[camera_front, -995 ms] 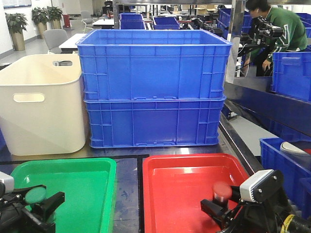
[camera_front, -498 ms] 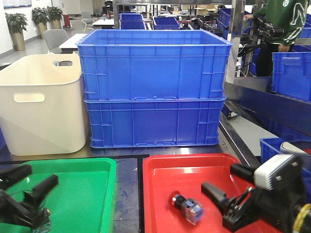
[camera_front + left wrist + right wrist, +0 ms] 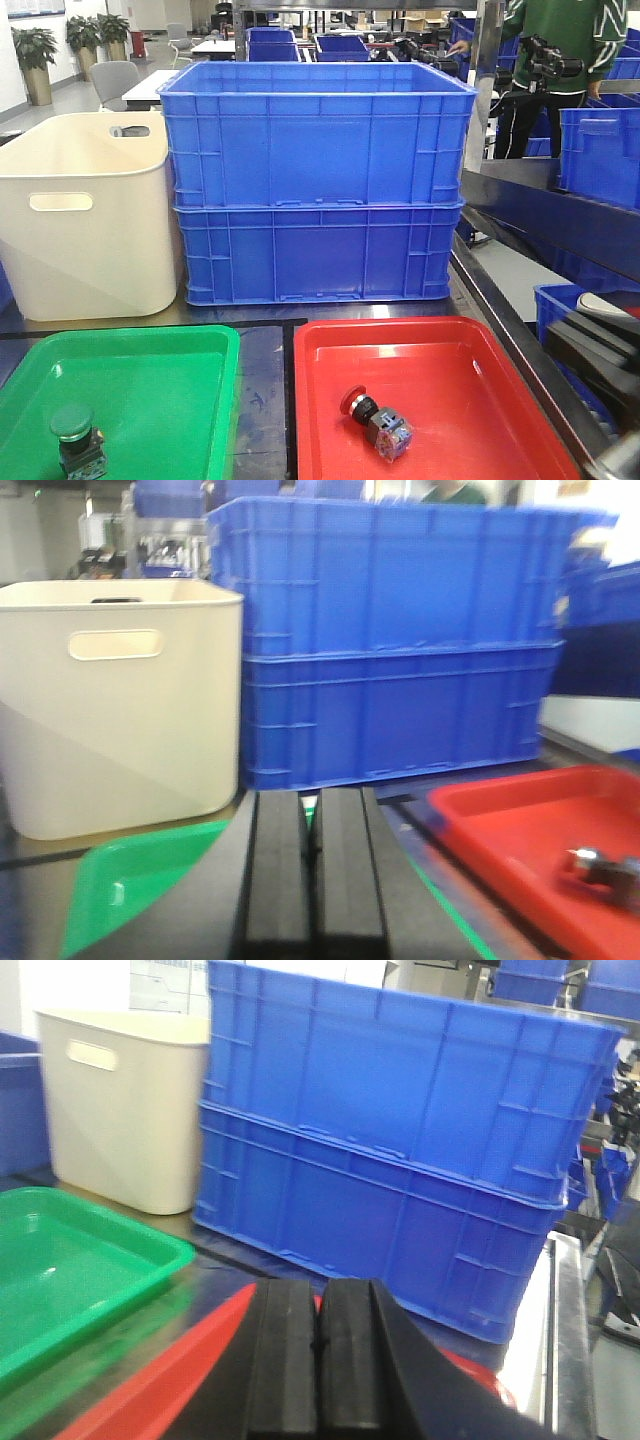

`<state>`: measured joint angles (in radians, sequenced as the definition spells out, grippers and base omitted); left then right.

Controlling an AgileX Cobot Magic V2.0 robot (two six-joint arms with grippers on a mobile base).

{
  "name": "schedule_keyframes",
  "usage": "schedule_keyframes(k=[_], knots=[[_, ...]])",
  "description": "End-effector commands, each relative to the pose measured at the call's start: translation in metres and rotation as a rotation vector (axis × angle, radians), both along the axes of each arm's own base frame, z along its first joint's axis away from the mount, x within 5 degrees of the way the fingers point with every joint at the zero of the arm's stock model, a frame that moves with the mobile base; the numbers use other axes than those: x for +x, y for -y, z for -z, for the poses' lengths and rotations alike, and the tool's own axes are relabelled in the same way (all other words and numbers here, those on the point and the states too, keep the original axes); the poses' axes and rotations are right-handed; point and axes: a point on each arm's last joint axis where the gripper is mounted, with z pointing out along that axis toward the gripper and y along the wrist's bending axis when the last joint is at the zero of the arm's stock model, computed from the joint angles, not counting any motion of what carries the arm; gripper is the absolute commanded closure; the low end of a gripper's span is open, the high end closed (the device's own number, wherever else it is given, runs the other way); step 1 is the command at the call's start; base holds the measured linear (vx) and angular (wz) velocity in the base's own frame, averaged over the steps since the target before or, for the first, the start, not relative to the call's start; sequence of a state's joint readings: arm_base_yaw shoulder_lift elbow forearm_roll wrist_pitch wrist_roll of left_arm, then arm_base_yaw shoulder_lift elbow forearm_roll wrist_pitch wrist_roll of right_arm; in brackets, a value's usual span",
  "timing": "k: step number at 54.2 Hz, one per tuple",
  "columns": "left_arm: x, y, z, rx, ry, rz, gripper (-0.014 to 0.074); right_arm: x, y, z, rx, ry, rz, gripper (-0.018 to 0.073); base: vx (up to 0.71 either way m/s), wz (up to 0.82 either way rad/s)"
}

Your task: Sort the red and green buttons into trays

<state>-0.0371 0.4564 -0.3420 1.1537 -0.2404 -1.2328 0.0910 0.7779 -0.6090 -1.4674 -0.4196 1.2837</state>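
The green button [image 3: 75, 435] stands upright in the green tray [image 3: 170, 380], near its front left. In the red tray [image 3: 470, 390], the red button [image 3: 378, 423] lies on its side. It shows blurred in the left wrist view as well [image 3: 600, 870]. My left gripper [image 3: 310, 850] is shut with nothing in it, held above the green tray [image 3: 130, 880] and facing the crates. My right gripper [image 3: 318, 1345] is also shut and empty, above the red tray [image 3: 170, 1380]. The front view shows only a blurred part of the right arm [image 3: 600, 360].
Two stacked blue crates [image 3: 315, 180] stand behind the trays, with a cream tub [image 3: 85, 215] to their left. Another blue crate [image 3: 575, 320] sits low at the right. A person [image 3: 560, 60] stands at the back right.
Both arms have pulled back, the left one out of the front view, and both grippers have gone from open to shut. The two buttons now rest free in their trays.
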Motion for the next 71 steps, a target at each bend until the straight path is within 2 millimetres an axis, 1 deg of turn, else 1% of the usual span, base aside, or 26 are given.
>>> schedule_keyframes(k=[1, 3, 5, 8, 11, 15, 20, 29, 31, 35, 39, 41, 43, 46, 50, 52, 53, 54, 55, 56, 58, 60, 64, 67, 71], knots=[[-0.02, 0.004, 0.001, -0.066, 0.043, 0.064, 0.0603, -0.015, -0.001, -0.009, 0.03, -0.039, -0.029, 0.057, 0.0, 0.0], [-0.026, 0.004, 0.005, -0.053, 0.049, 0.066, 0.0603, -0.019, -0.001, -0.008, 0.018, -0.062, -0.031, 0.057, 0.0, 0.0], [-0.03, 0.005, 0.009, -0.022, 0.053, 0.069, 0.0603, -0.021, -0.001, -0.008, 0.059, -0.079, -0.03, 0.057, 0.0, 0.0], [-0.036, 0.006, 0.009, 0.005, 0.066, 0.085, 0.0603, -0.022, 0.0, -0.007, 0.071, -0.079, -0.02, 0.057, 0.0, 0.0], [-0.043, 0.011, 0.009, 0.043, 0.083, 0.143, 0.0603, -0.022, 0.0, -0.007, 0.07, -0.079, -0.02, 0.0568, 0.0, 0.0], [-0.047, 0.016, 0.011, 0.089, 0.089, 0.205, 0.0602, -0.022, 0.0, -0.007, 0.07, -0.079, -0.02, 0.0567, 0.0, 0.0], [-0.05, 0.022, 0.012, 0.101, 0.085, 0.275, 0.0602, -0.022, 0.0, -0.007, 0.07, -0.079, -0.02, 0.0567, 0.0, 0.0], [-0.053, 0.027, 0.013, 0.106, 0.083, 0.333, 0.0602, -0.022, 0.0, -0.007, 0.071, -0.08, -0.02, 0.0567, 0.0, 0.0], [-0.053, 0.027, 0.013, 0.107, 0.083, 0.336, 0.0602, -0.022, 0.0, -0.007, 0.071, -0.08, -0.02, 0.0567, 0.0, 0.0], [-0.051, 0.024, 0.013, 0.165, 0.096, 0.295, 0.0602, -0.022, 0.0, -0.007, 0.071, -0.08, -0.02, 0.0567, 0.0, 0.0], [-0.05, 0.021, 0.013, 0.159, 0.098, 0.261, 0.0602, -0.022, 0.0, -0.007, 0.071, -0.08, -0.02, 0.0567, 0.0, 0.0], [-0.048, 0.018, 0.011, 0.119, 0.097, 0.226, 0.0602, -0.022, 0.0, -0.007, 0.071, -0.08, -0.02, 0.0567, 0.0, 0.0], [-0.047, 0.015, 0.008, 0.038, 0.098, 0.187, 0.0602, -0.022, 0.0, -0.007, 0.071, -0.08, -0.02, 0.0567, 0.0, 0.0], [-0.043, 0.005, 0.003, -0.212, 0.076, 0.106, 0.0602, -0.022, 0.0, -0.007, 0.071, -0.08, -0.02, 0.0567, 0.0, 0.0], [-0.039, -0.015, 0.004, -0.536, 0.026, -0.076, 0.0602, -0.022, 0.0, -0.007, 0.071, -0.08, -0.02, 0.0567, 0.0, 0.0], [-0.038, -0.023, 0.008, -0.627, -0.004, -0.157, 0.0602, -0.022, 0.0, -0.007, 0.071, -0.08, -0.02, 0.0567, 0.0, 0.0], [-0.037, -0.024, 0.009, -0.629, -0.012, -0.181, 0.0602, -0.022, 0.0, -0.007, 0.071, -0.08, -0.02, 0.0567, 0.0, 0.0], [-0.037, -0.027, 0.011, -0.613, -0.023, -0.212, 0.0602, -0.022, 0.0, -0.007, 0.071, -0.08, -0.02, 0.0567, 0.0, 0.0], [-0.037, -0.028, 0.013, -0.559, -0.032, -0.242, 0.0602, -0.022, 0.0, -0.007, 0.071, -0.08, -0.02, 0.0567, 0.0, 0.0], [-0.037, -0.029, 0.015, -0.551, -0.044, -0.252, 0.0602, -0.022, 0.0, -0.007, 0.071, -0.08, -0.02, 0.0567, 0.0, 0.0], [-0.036, -0.029, 0.019, -0.463, -0.069, -0.276, 0.0602, -0.022, 0.0, -0.007, 0.071, -0.08, -0.02, 0.0567, 0.0, 0.0], [-0.036, -0.029, 0.026, -0.328, -0.104, -0.29, 0.0602, -0.022, 0.0, -0.007, 0.071, -0.08, -0.02, 0.0567, 0.0, 0.0], [-0.034, -0.024, 0.039, -0.075, -0.143, -0.25, 0.0602, -0.022, 0.0, -0.007, 0.071, -0.08, -0.02, 0.0567, 0.0, 0.0], [-0.033, -0.02, 0.053, 0.046, -0.155, -0.209, 0.0602, -0.022, 0.0, -0.007, 0.071, -0.08, -0.02, 0.0567, 0.0, 0.0], [-0.031, -0.018, 0.072, 0.089, -0.13, -0.191, 0.0602, -0.022, 0.0, -0.007, 0.071, -0.08, -0.02, 0.0567, 0.0, 0.0]])
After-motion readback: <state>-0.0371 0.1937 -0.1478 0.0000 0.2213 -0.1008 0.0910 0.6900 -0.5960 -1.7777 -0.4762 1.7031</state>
